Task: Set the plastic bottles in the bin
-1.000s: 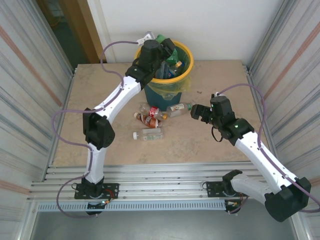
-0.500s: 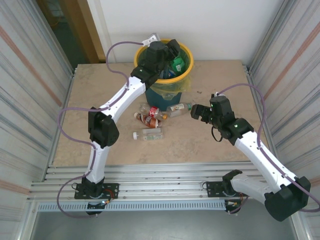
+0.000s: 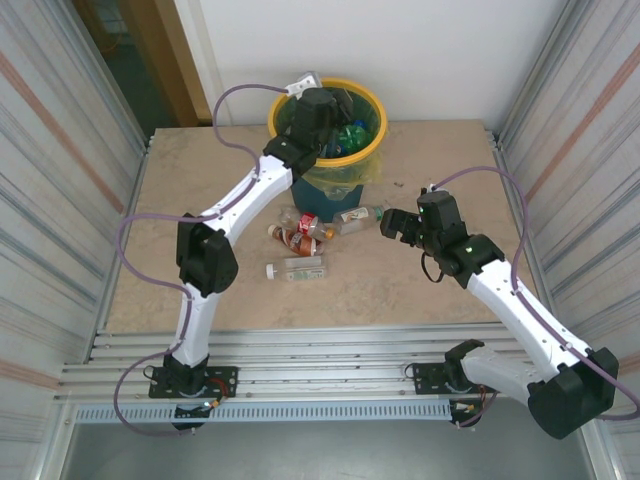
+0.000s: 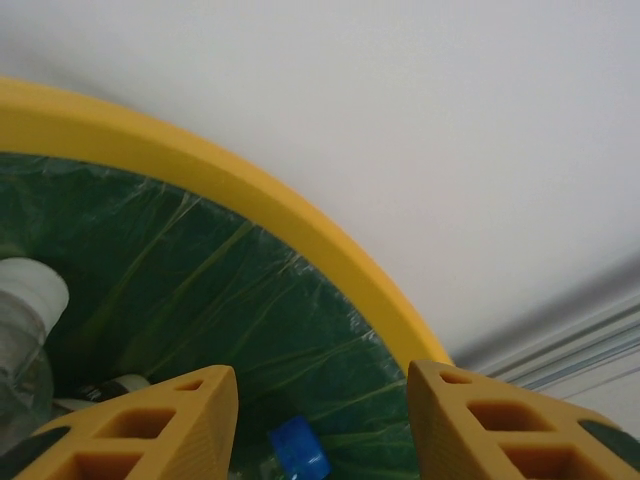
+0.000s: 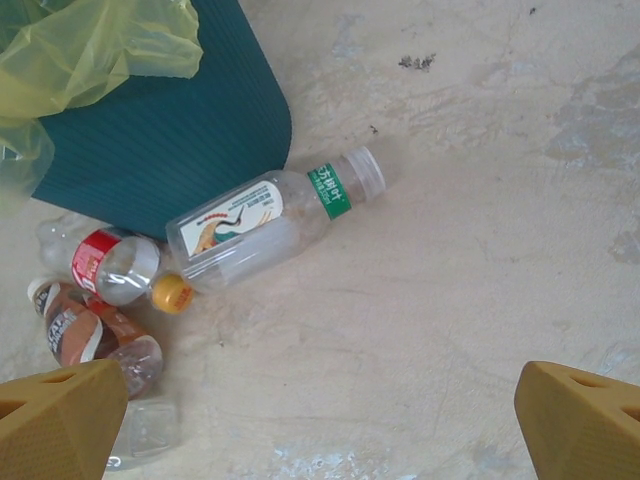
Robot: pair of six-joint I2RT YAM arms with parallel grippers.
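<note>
Far wall (image 3: 430, 50): plain white and smooth, running across the back.
Left wall (image 3: 50, 200): ribbed silver metal panels crossed by faint reddish stripes.
Right wall (image 3: 590, 150): the same ribbed silver metal.
Far left corner: a brown wooden door frame (image 3: 150, 60) beside a dark opening.
Table (image 3: 400, 300): beige, mottled, stone-look top spanning wall to wall.
Near edge: grooved aluminium rails (image 3: 330, 365).
Light: soft, even daylight tone, pale shadows.

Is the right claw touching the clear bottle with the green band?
Apart. The right wrist view shows bare table between the right gripper and the green-banded bottle.
</note>
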